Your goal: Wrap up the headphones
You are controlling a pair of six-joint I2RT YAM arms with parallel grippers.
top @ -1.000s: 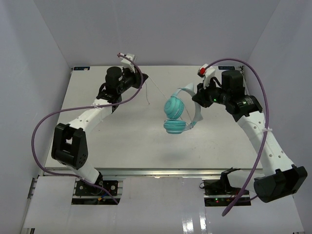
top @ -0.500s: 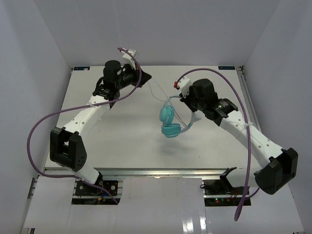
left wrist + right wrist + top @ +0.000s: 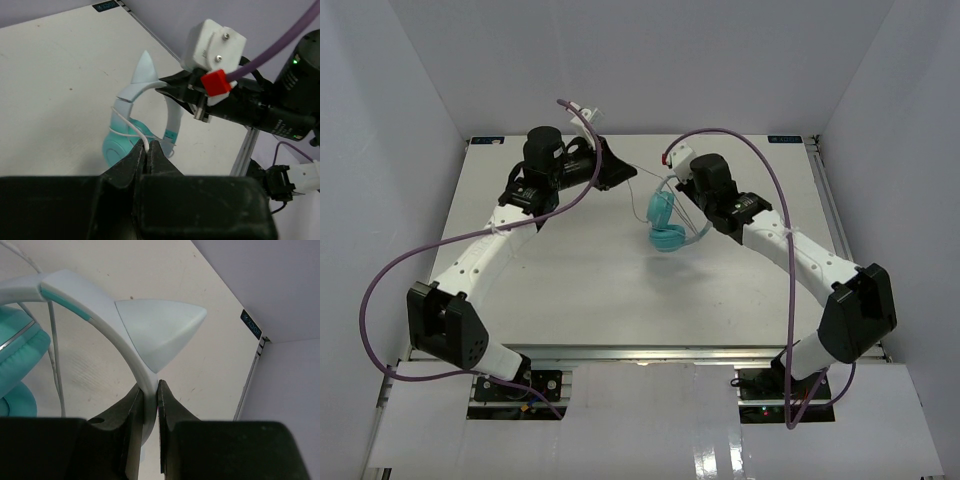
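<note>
The teal headphones (image 3: 663, 222) hang above the table at centre back, held up by their pale blue headband (image 3: 125, 347). My right gripper (image 3: 148, 390) is shut on the headband just below a pointed cat-ear piece (image 3: 160, 325). My left gripper (image 3: 147, 148) is shut on the thin whitish cord (image 3: 135, 131), which runs taut from its fingertips to the earcups (image 3: 120, 147) and loops around the headband. In the top view the left gripper (image 3: 628, 177) sits just left of the headphones and the right gripper (image 3: 678, 190) just right of them.
The white table (image 3: 570, 270) lies under both arms, with grey walls close on three sides. Thick purple cables (image 3: 410, 250) arc off both arms. A metal rail (image 3: 247, 145) runs along the table's right edge.
Both arms have swung inward, the right one also toward the back. The headphones moved left and farther back with the right gripper, and the left gripper closed in on them with the cord.
</note>
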